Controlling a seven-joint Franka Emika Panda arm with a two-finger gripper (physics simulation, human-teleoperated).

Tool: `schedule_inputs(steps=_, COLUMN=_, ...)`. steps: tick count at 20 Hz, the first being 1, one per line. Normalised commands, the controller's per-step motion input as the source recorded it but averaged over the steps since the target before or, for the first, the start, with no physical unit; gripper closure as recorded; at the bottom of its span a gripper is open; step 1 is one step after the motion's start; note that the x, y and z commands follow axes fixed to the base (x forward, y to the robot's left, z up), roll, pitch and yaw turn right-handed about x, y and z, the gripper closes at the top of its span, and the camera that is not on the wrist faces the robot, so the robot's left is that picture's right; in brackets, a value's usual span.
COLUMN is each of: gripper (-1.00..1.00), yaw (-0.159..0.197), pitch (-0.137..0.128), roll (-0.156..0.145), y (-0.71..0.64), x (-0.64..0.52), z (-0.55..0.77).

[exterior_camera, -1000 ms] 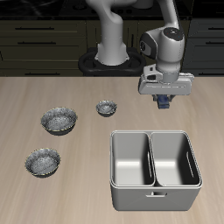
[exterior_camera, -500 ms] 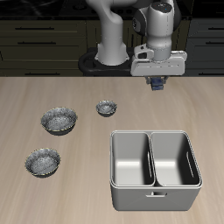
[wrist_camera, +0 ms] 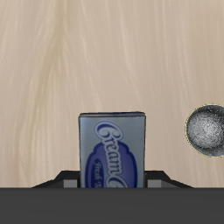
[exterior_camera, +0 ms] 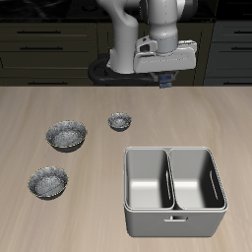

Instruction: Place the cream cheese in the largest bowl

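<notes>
Item 1. Two-finger tool point(exterior_camera: 166, 81) on the white robot arm: raised above the far part of the pale wooden desk point(exterior_camera: 59, 212), roughly at twelve o'clock from the desk's centre in the exterior view. Its fingers are clamped on Item 2; the wrist view shows the box seated between them.

Item 2. Small flat dark-blue rectangular cream cheese box point(wrist_camera: 113, 150) with a paler scripted label: held in the tool, clear of the desk, label face towards the wrist camera. In that view one flat end points out sideways, towards the desk's front, so its long axis seems to run across the fingers, close to level; the other end is hidden, so its full length cannot be read. In the exterior view only a dark sliver shows under the tool.

Item 3. Round shallow grey-and-white speckled bowl, the broadest of three point(exterior_camera: 67, 135): on the desk at about eight o'clock from the tool, well apart from it, with nothing in it.

Item 4. Near-equal speckled bowl point(exterior_camera: 48, 181), nearer the desk's front edge; small speckled bowl point(exterior_camera: 120, 121), nearest the tool.

Item 5. Two-compartment steel bin point(exterior_camera: 175, 187), at five o'clock from desk centre.

Status: pick-up judged done, box lifted. Outstanding: carry across to Item 3, lower, release.
</notes>
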Motion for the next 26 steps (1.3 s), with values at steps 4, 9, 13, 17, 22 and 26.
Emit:
schedule_inputs(steps=4, gripper=1.0, yaw=0.038, pitch=-0.063, roll=-0.038, y=-0.5, x=-0.03, z=0.3)
schedule_inputs(steps=9, gripper=1.0, yaw=0.022, pitch=-0.005, roll=0.011, y=-0.68, x=0.08, z=0.22)
schedule_inputs(steps=13, gripper=1.0, yaw=0.047, pitch=-0.02, roll=-0.033, y=-0.59, x=0.01, z=0.24)
schedule_inputs(steps=17, gripper=1.0, yaw=0.026, pitch=-0.002, roll=-0.002, y=-0.44, x=0.04, z=0.14)
schedule_inputs(steps=22, gripper=1.0, yaw=-0.011, pitch=0.016, roll=-0.027, y=-0.57, x=-0.01, z=0.13)
schedule_inputs(steps=26, gripper=1.0, yaw=-0.021, pitch=0.009, roll=-0.055, y=-0.71, x=0.06, z=0.11)
